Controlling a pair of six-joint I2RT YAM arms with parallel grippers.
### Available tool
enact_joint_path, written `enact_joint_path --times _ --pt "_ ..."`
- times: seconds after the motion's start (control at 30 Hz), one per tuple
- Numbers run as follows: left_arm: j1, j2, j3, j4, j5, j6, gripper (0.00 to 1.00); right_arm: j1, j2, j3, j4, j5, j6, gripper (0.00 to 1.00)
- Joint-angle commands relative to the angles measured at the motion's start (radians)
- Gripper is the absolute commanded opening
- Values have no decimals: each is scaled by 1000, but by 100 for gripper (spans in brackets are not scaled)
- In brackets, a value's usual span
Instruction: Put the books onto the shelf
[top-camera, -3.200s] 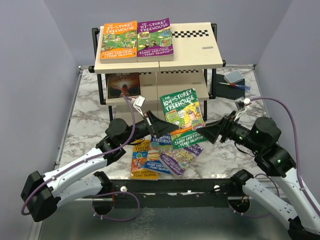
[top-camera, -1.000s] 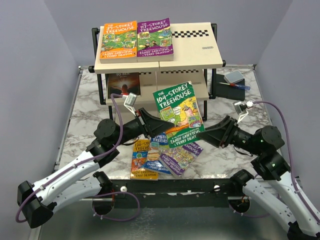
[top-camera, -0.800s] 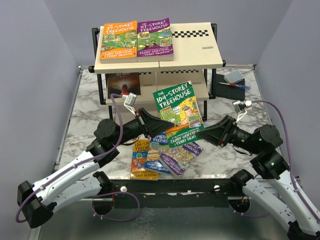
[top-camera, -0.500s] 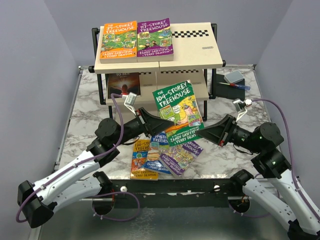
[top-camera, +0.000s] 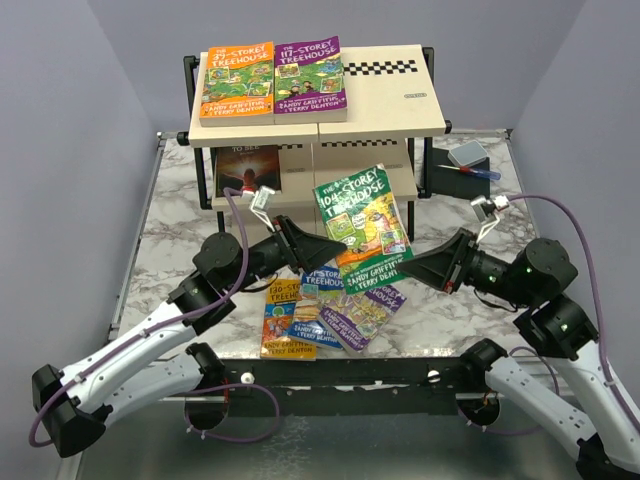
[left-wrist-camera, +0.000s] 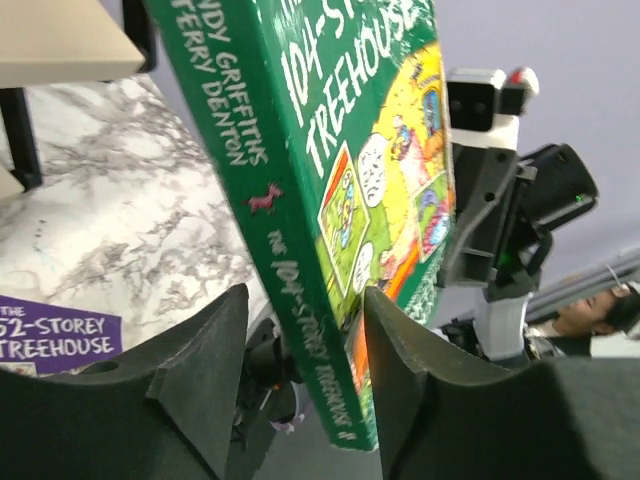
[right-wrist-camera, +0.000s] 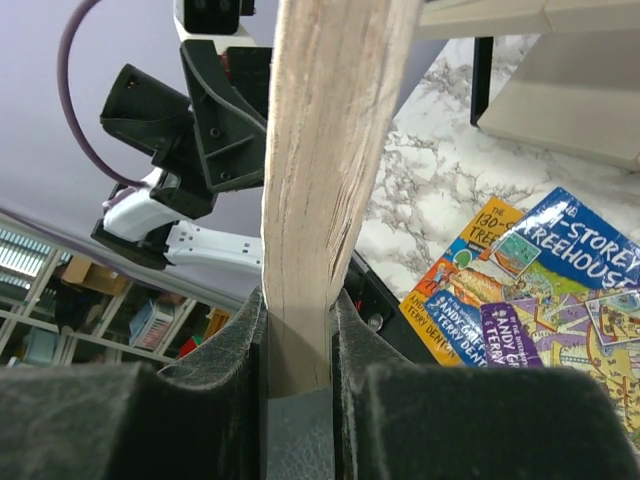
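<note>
— Starting overhead: where is the green book (top-camera: 362, 220)?
— Up off the marble table (top-camera: 180, 230), tilted, cover facing the camera, in front of the lower boards of the shelf (top-camera: 390, 100). It is a thick, glossy paperback. The left gripper (top-camera: 325, 245) is at its left edge and the right gripper (top-camera: 410, 265) at its lower right corner. Both arms reach inward, forearms low, elbows pushed outward.
— And the shelf itself?
— Cream boards, black checkered strips, black tube frame. An orange book (top-camera: 237, 80) and a purple book (top-camera: 310, 75) lie flat side by side on the top tier. A dark book (top-camera: 248, 168) sits on the middle tier, at the left. A loose pile (top-camera: 325, 315) of bright paperbacks lies overlapped on the marble under the raised one.
— Left wrist view?
— The green spine runs up between two black moulded fingers (left-wrist-camera: 200, 370). The jaws stand apart, with a clear gap between the spine and the left-hand finger. The other finger sits close to the cover; I cannot tell if it touches. The right arm's black gripper shows at the book's far edge.
— Right wrist view?
— The rough, cream page edge rises straight up from between the fingers (right-wrist-camera: 225, 360). Both pads press flat on it, so the jaws are clamped on the green book. The left arm's black wrist is beyond, and the pile lies on the veined marble at lower right.
</note>
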Motion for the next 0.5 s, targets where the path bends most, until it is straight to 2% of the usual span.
enact_joint_path --times 0.0,0.13,0.2,0.23,0.47 --pt "9 -44 59 -151 -99 124 55 1 -4 106 2 32 -40 1" --pt "8 -65 106 -235 -127 183 63 0 30 180 -19 42 -57 0" --pt "9 -73 139 -298 -148 223 78 0 54 220 -23 42 -64 1" --pt "9 -79 153 -329 -162 245 81 1 66 241 -23 43 -66 1" --pt "9 -140 239 -549 -285 422 84 1 173 376 36 64 -54 1"
